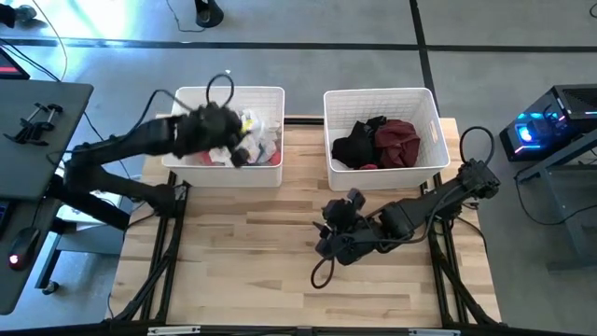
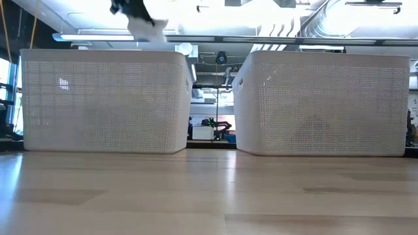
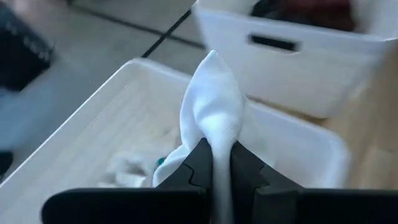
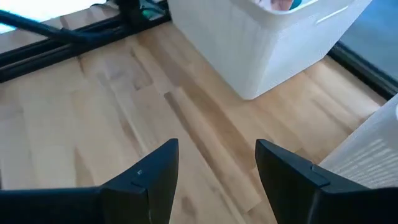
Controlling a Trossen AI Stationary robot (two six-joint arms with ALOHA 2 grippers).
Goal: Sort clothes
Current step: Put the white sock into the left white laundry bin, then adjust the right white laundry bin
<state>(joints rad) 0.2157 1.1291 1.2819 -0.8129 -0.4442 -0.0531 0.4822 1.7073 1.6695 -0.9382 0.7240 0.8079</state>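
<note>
You're mid-pick: your left end effector [image 3: 214, 163] is pinched tight on a white soft fabric garment [image 3: 211, 109], lifted above the left white slatted plastic basket [image 1: 270, 93] of light clothes. Dark and maroon garments [image 1: 378, 142] sit in the right white slatted basket [image 1: 434, 112]. Right end effector [image 4: 216, 163] waits wide over the wooden desk [image 1: 261, 271]. Next, probably clear the rim, then decide which basket white belongs in.

Likely robotics lab, concrete floor [image 1: 373, 23], cables, glowing computer [image 1: 534, 131]

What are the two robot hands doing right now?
Left gripper: closed on a white garment.
Right gripper: open, holding nothing.
</note>
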